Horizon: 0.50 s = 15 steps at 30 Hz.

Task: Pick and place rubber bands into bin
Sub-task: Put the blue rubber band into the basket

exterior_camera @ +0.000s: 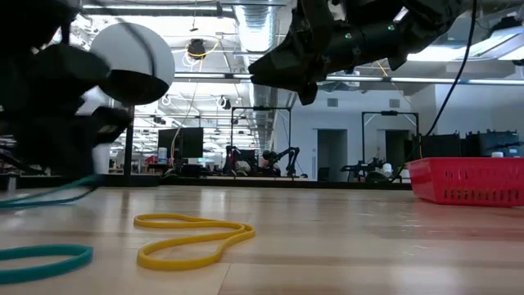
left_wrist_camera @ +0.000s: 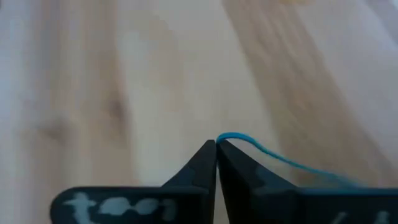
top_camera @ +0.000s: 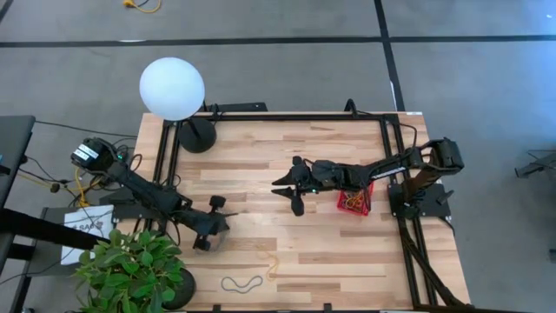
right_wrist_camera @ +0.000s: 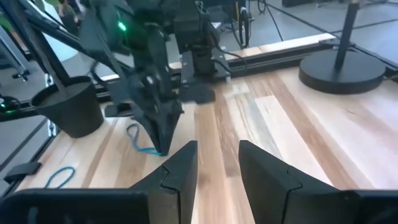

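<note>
My left gripper (left_wrist_camera: 216, 146) is low over the table's left part (top_camera: 217, 224), shut on a blue rubber band (left_wrist_camera: 267, 155). A yellow rubber band (exterior_camera: 192, 238) and a teal one (exterior_camera: 41, 258) lie flat on the wood near the front edge. The red bin (top_camera: 354, 200) stands at the right with several bands inside. My right gripper (right_wrist_camera: 217, 155) hangs open above the table's middle (top_camera: 287, 193), just left of the bin, with nothing between its fingers. My left gripper pinches a bend of the blue band (left_wrist_camera: 227, 138) between its two fingertips. The fingers slant down toward the table. The rest of the band trails off to one side, and its loop (right_wrist_camera: 138, 142) lies by the fingertips on the wood.
A lamp with a white globe (top_camera: 172, 87) and a black round base (top_camera: 198, 135) stands at the far left. A potted plant (top_camera: 135, 269) sits at the near left corner. Black rails (top_camera: 295, 116) frame the table. Bare wood lies between the two grippers.
</note>
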Each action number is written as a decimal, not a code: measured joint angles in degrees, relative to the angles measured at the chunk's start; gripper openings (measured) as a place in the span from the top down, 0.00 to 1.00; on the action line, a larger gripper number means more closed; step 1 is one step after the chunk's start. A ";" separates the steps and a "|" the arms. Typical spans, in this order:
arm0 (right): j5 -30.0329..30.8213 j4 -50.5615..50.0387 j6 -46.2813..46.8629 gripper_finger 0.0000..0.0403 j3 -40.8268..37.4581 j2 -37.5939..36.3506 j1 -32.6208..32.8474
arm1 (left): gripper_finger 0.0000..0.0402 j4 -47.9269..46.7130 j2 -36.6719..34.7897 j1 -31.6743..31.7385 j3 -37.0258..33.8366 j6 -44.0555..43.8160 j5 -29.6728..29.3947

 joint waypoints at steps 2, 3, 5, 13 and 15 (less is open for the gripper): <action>-0.01 -0.54 0.01 0.72 0.00 0.00 0.00 | 1.00 0.96 -0.11 0.73 1.35 3.77 -5.04; -0.01 -0.64 0.00 0.72 0.00 0.00 0.00 | 1.00 1.01 -0.13 1.23 2.08 5.60 -8.03; -0.32 -0.82 -0.02 0.72 0.00 0.00 0.13 | 1.00 1.31 -0.11 2.59 3.84 9.02 -14.36; 1.76 -3.81 -2.35 0.72 0.00 0.20 0.44 | 1.00 5.43 -0.17 11.84 12.97 16.63 -25.47; 5.40 -0.89 -0.95 0.72 0.07 1.96 0.52 | 1.00 6.58 -0.17 13.94 14.07 16.84 -23.20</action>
